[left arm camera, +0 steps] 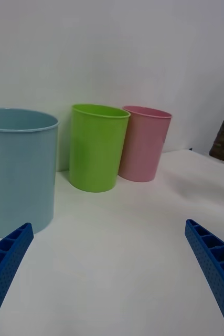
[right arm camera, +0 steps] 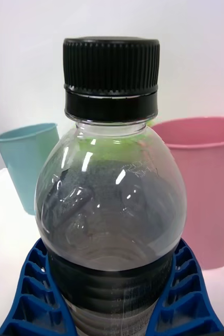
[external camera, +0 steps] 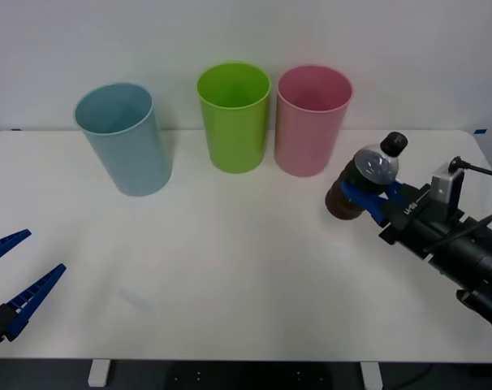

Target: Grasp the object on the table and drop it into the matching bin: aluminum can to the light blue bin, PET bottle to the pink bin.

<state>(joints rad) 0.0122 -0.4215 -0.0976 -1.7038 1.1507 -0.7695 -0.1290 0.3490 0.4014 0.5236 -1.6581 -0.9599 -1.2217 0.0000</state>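
Observation:
The PET bottle [external camera: 368,180] is small and clear, with dark brown liquid and a black cap, and it tilts toward the right. My right gripper [external camera: 366,195] is shut on it around its lower body, at the table's right side just in front of the pink bin [external camera: 311,122]. The right wrist view has the bottle [right arm camera: 112,199] close up between the blue fingers [right arm camera: 33,294], with the pink bin [right arm camera: 206,194] just beyond. The light blue bin [external camera: 124,142] stands at the back left. My left gripper [external camera: 15,280] waits open at the front left.
A lime green bin [external camera: 234,122] stands between the light blue and pink bins, close against the pink one. All three stand upright along the back of the white table [external camera: 230,268]. A white wall rises behind them.

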